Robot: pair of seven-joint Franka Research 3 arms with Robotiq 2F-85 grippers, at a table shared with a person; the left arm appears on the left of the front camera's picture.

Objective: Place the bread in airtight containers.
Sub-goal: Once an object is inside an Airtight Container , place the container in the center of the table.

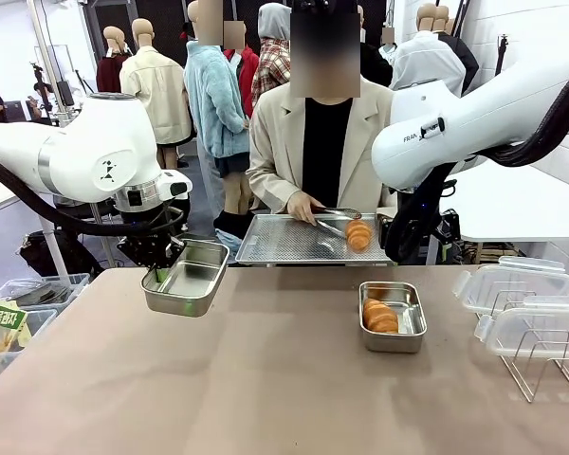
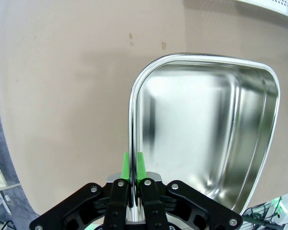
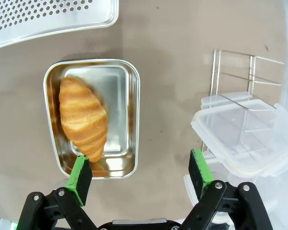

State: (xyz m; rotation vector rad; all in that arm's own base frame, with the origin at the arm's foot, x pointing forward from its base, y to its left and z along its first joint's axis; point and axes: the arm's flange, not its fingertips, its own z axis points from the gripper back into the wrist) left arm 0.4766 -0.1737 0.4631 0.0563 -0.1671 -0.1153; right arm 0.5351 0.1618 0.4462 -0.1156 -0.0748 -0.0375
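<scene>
An empty steel airtight container [image 1: 185,278] hangs tilted above the table's left side. My left gripper [image 1: 158,274] is shut on its rim; in the left wrist view the green pads [image 2: 140,165] pinch the rim of this container [image 2: 206,129]. A second container [image 1: 392,318] stands right of centre with a croissant [image 1: 380,316] inside. My right gripper [image 3: 140,170] hovers open above that container [image 3: 122,91] and its croissant [image 3: 83,117]. Across the table, a person's hand holds tongs [image 1: 334,220] on another croissant [image 1: 358,234], which lies on the perforated tray [image 1: 284,242].
Clear plastic lids [image 1: 512,284] are stacked at the right edge over a wire rack [image 1: 541,365]; both also appear in the right wrist view, lids [image 3: 240,134] and rack [image 3: 235,72]. A bin [image 1: 14,318] with packets sits beyond the table's left edge.
</scene>
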